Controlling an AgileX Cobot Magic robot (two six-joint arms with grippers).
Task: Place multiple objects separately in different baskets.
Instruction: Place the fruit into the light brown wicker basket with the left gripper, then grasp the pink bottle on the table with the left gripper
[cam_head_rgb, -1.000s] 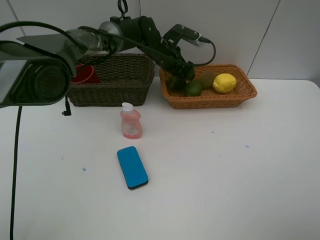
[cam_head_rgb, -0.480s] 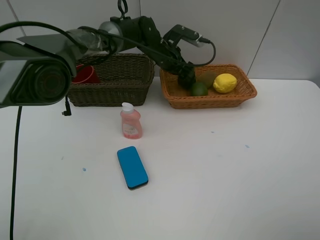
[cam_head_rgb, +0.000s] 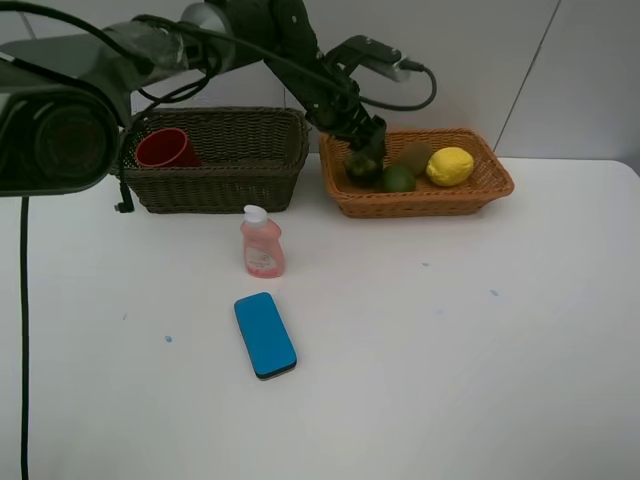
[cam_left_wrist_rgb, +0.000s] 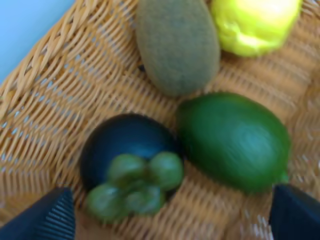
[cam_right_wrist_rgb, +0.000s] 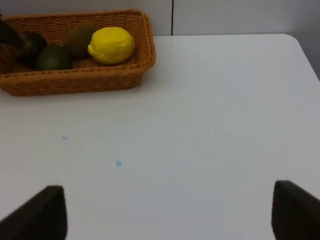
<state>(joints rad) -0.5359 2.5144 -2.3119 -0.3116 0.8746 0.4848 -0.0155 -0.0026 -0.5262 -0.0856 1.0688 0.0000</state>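
**Step in hand (my reading):** leaving the dark mangosteen (cam_left_wrist_rgb: 127, 155) in the light orange basket (cam_head_rgb: 420, 203) and lifting away.
- My left tool (cam_left_wrist_rgb: 172, 216) stood at its widest and held nothing. One fingertip was on either side of the fruit, and both were clear of it.
- To do this well, I judged I should rise straight up with the jaws wide. That way neither finger would nudge the mangosteen or the green lime (cam_left_wrist_rgb: 232, 140) close against it.
- I should clear the rim before swinging off.

**Containers**
1. Dark olive-brown basket (cam_head_rgb: 220, 190), well apart from my left tool:
   - one red plastic cup (cam_head_rgb: 165, 148), tilted
   - nothing else made out inside
2. Light orange basket, directly beneath my left tool:
   - mangosteen under the tool
   - lime just beside it
   - brown kiwi (cam_left_wrist_rgb: 177, 45) past those two
   - yellow lemon (cam_left_wrist_rgb: 255, 22) farthest from the tool, next to the kiwi

**Loose on the counter (cam_head_rgb: 450, 350), in no basket:**
- pink bottle (cam_head_rgb: 262, 245), upright
- blue flat block (cam_head_rgb: 265, 335), lying flat
- both well apart from the left tool

**Right tool (cam_right_wrist_rgb: 170, 212):** wide open and empty, over the counter, well apart from the orange basket.
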